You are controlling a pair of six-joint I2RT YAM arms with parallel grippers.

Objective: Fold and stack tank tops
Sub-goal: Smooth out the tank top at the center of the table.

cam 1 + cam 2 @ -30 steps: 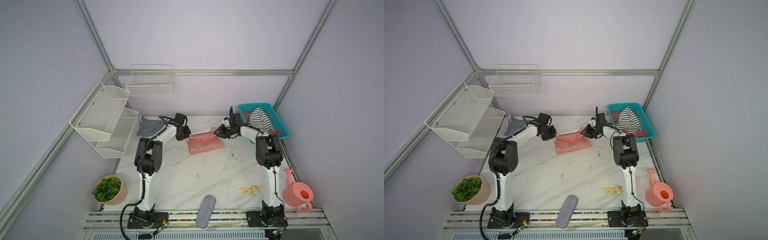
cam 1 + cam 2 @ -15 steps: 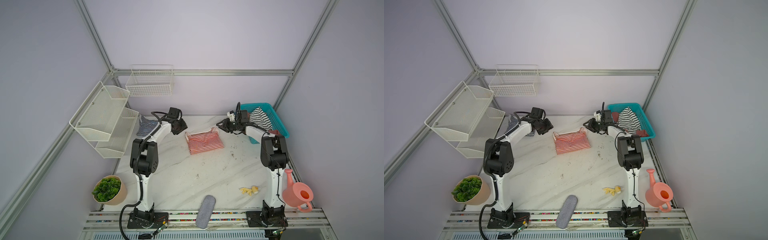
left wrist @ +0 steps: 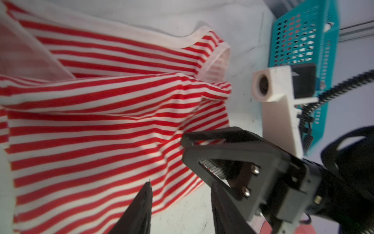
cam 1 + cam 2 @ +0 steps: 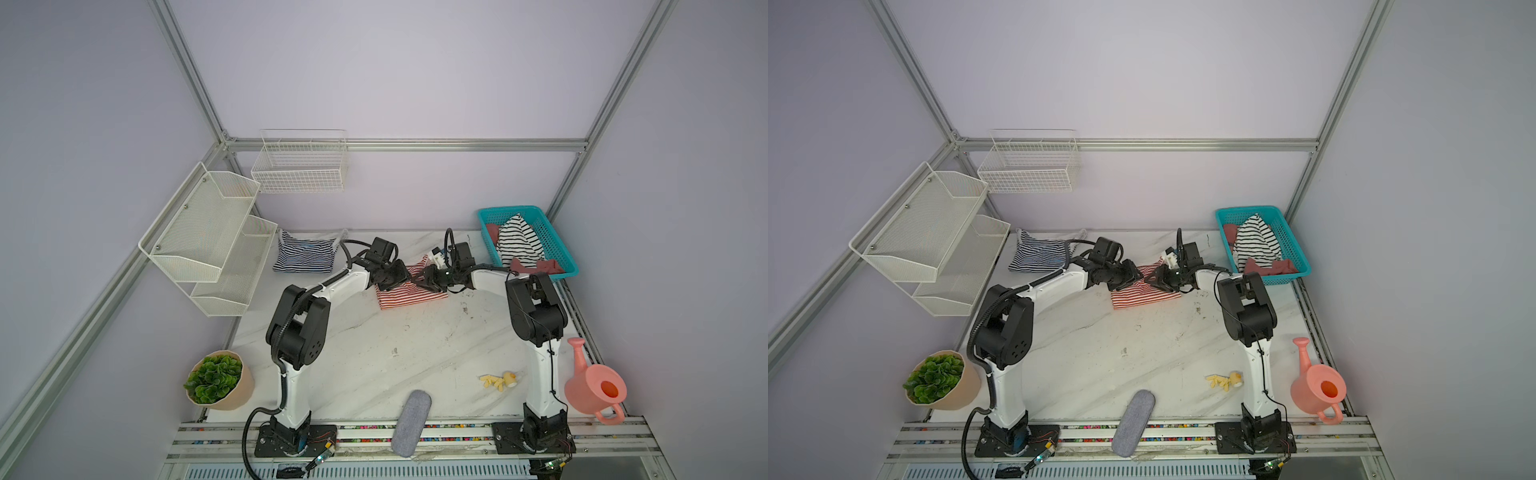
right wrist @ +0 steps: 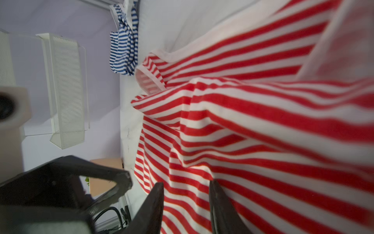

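Note:
The red-and-white tank top (image 4: 409,293) (image 4: 1144,294) lies rumpled on the marble table at the back centre, its pale trim toward the wall. Both grippers hover close together over its middle. My left gripper (image 4: 400,277) (image 3: 182,194) stands open, its fingers straddling the top's edge and bare table. My right gripper (image 4: 426,281) (image 5: 186,188) is open too, jaws apart just above the striped cloth (image 5: 253,129), nothing pinched. The navy-and-white tank top (image 4: 305,257) (image 5: 123,46) lies at the back left by the wall.
A teal basket (image 4: 509,210) at the back right holds a black-and-white striped garment and reddish cloth. White mesh shelves (image 4: 208,232) hang at the left. At the front are a plant pot (image 4: 218,380), a grey felt case (image 4: 411,422), a small yellow toy (image 4: 498,380) and a pink watering can (image 4: 596,388).
Half a second ago both arms were drawn apart, left toward the navy top, right toward the basket. Both have swung back inward and now meet over the red top with jaws apart.

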